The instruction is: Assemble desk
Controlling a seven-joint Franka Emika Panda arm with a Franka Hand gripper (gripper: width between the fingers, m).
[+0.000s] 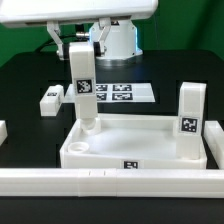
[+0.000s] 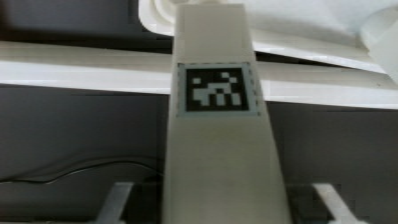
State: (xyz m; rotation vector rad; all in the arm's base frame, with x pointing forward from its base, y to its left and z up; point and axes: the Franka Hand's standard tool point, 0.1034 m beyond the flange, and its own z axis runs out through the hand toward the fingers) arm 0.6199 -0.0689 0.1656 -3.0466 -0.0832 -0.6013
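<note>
The white desk top [image 1: 140,138], a rimmed tray with a tag on its front wall, lies in the middle of the table. My gripper [image 1: 80,47] is shut on the upper end of a white tagged leg [image 1: 83,88]. That leg hangs upright, with its lower end still above the tray's side on the exterior view's left. In the wrist view the leg [image 2: 217,95] runs straight out from my gripper [image 2: 221,202], its tag facing the camera, down towards the desk top [image 2: 71,75]. A second leg [image 1: 190,122] stands upright at the tray's right side.
A third leg [image 1: 51,100] lies flat on the black table on the exterior view's left. The marker board [image 1: 118,93] lies behind the tray. A long white rail [image 1: 100,181] runs along the front. The robot's base [image 1: 122,40] stands at the back.
</note>
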